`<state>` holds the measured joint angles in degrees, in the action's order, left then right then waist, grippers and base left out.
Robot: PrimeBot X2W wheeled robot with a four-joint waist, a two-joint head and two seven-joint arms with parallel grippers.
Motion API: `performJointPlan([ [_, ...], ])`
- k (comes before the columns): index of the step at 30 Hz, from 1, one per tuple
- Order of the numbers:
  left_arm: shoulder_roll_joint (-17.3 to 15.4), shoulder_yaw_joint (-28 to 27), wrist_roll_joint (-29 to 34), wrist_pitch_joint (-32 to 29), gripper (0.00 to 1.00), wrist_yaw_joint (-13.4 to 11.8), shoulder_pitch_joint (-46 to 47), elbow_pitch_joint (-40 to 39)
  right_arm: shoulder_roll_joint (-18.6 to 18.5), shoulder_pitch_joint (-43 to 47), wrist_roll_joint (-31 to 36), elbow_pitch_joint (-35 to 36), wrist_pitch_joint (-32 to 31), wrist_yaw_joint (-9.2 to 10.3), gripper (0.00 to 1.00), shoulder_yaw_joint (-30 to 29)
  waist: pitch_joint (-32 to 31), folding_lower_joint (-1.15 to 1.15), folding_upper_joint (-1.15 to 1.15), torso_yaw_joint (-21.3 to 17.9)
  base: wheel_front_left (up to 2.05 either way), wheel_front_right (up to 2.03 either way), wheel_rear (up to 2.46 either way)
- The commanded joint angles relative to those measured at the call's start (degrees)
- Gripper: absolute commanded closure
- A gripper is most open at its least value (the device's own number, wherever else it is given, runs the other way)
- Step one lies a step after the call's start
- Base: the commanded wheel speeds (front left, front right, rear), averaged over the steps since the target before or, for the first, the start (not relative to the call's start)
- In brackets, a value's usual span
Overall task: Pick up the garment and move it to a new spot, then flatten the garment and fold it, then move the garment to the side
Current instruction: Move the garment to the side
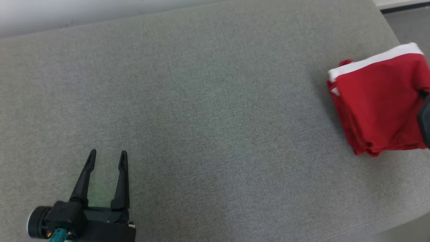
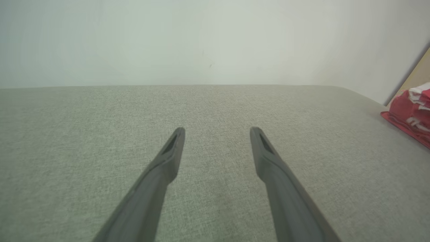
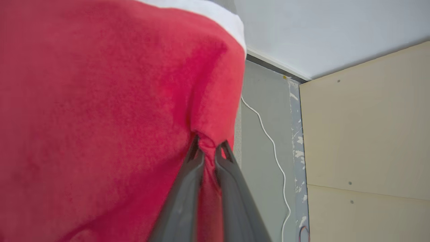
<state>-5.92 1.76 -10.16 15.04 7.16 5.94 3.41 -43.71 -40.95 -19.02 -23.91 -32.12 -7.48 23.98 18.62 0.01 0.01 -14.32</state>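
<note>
Left gripper [image 1: 108,153], nearest the camera at the lower left, sits low over the grey woven fabric tabletop [image 1: 215,111], its two dark fingers spread wide and empty, apparently parked clear of the work. Farther off, at the table's right edge, lies the red cloth garment with a white band [image 1: 379,107], folded into a compact rectangle. Right gripper [image 3: 210,143] is clenched on a pinch of red cloth at the bundle's outer edge, probably to drag it aside, the task's last step. Beyond, a thin white cable [image 3: 272,141] trails across grey floor [image 3: 258,174] beside a pale wooden panel [image 3: 362,134].
</note>
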Motion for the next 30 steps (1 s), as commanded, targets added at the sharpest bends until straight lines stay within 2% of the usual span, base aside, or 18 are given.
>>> performJointPlan([
  [1,-0.7,0.23,0.16,0.16,0.0,0.26,1.05,-0.34,0.98,0.89,1.0,-2.04,1.8,0.01,1.0,-1.58,2.73,-0.01,-0.01,-0.1,0.0,0.0,0.0],
  [7,-1.75,1.3,0.17,0.16,0.0,0.24,2.93,-0.6,3.89,0.44,8.51,-10.04,8.88,0.01,1.0,-9.45,4.53,-0.01,-0.01,1.82,0.0,0.0,0.0],
  [8,-1.92,1.36,0.24,0.16,0.0,0.24,2.96,-0.54,4.65,0.35,9.55,-11.11,9.96,0.01,0.91,-10.87,4.56,-0.01,-0.01,2.05,0.0,0.0,0.0],
  [9,-1.97,1.47,0.23,0.16,0.0,0.25,3.08,-0.43,5.44,0.38,10.76,-12.17,10.82,0.01,0.29,-12.07,4.53,-0.01,-0.01,2.28,0.0,0.0,0.0],
  [10,-2.04,1.49,0.26,0.16,0.0,0.25,3.26,-0.34,6.43,0.51,11.63,-13.33,11.31,0.01,0.0,-13.33,4.44,-0.01,-0.01,2.44,0.0,0.0,0.0],
  [15,-1.34,1.59,-0.42,0.16,0.0,0.26,2.92,0.49,10.3,2.8,14.3,-16.88,14.34,0.01,0.0,-19.06,2.07,-0.01,-0.01,3.38,0.0,0.0,0.0],
  [19,-0.53,1.32,-1.1,0.15,0.0,0.27,1.1,1.37,13.15,5.75,13.89,-16.12,19.72,0.01,0.0,-22.65,-1.98,-0.01,-0.01,4.4,0.0,0.0,0.0],
  [24,0.48,-0.15,-2.57,0.16,0.0,0.27,-1.4,1.81,18.47,11.06,8.81,-11.54,25.51,0.01,0.0,-26.42,-7.17,-0.01,-0.01,5.66,0.0,0.0,0.0],
  [30,1.22,-2.44,-3.39,0.16,0.0,0.2,-4.07,2.49,22.39,17.88,3.38,-2.76,30.57,0.01,0.0,-26.27,-11.64,-0.01,-0.01,6.61,0.0,0.0,0.0],
])
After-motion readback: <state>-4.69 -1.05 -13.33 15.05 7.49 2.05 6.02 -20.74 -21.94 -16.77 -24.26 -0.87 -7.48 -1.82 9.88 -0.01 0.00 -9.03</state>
